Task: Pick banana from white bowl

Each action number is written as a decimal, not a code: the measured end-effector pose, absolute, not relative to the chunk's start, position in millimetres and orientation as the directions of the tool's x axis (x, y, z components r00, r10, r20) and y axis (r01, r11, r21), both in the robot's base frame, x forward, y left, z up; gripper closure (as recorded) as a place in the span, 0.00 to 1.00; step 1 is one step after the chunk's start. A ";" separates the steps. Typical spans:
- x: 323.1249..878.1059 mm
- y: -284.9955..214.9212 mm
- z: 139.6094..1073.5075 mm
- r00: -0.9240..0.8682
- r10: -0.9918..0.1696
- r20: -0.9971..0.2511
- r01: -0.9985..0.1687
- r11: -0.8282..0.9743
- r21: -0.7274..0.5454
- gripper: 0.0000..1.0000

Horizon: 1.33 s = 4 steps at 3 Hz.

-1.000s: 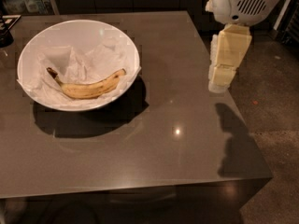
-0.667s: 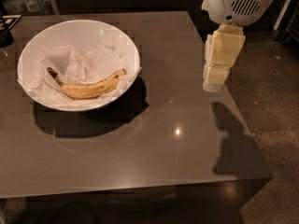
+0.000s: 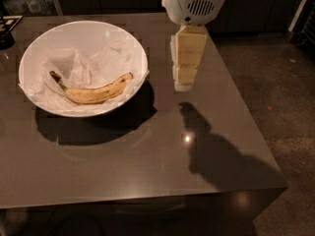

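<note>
The banana [image 3: 94, 93] is yellow with brown speckles and a dark stem tip at its left end. It lies on crumpled white paper inside the white bowl [image 3: 128, 39], which stands on the left part of the dark table. The gripper [image 3: 183, 84] hangs from the white arm head at the top middle, above the table just right of the bowl's rim. It is apart from the bowl and the banana and holds nothing.
The dark glossy table [image 3: 162, 156] ends at a right edge [image 3: 246, 112] and a front edge near the bottom. A dark object [image 3: 6, 31] sits at the far left edge. The floor [image 3: 275, 82] lies to the right.
The gripper has moved left across the table, from near the right edge to close beside the bowl. The banana and bowl have not moved.
</note>
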<state>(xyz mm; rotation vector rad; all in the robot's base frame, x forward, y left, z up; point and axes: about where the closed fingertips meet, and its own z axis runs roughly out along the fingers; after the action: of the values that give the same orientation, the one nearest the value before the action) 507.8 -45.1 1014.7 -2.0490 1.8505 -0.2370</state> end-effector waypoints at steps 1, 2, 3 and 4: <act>511.1 -14.3 1002.5 0.223 -0.973 -0.059 -0.907 -0.185 -0.378 0.00; 508.1 -16.2 1005.4 0.211 -0.975 -0.072 -0.904 -0.166 -0.393 0.00; 521.4 11.5 1003.9 0.253 -0.962 -0.103 -0.896 -0.192 -0.399 0.00; 540.6 45.1 999.7 0.321 -0.941 -0.107 -0.884 -0.258 -0.389 0.00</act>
<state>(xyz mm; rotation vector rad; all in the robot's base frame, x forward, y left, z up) 540.6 45.1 999.7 -2.2156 1.6217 -0.2052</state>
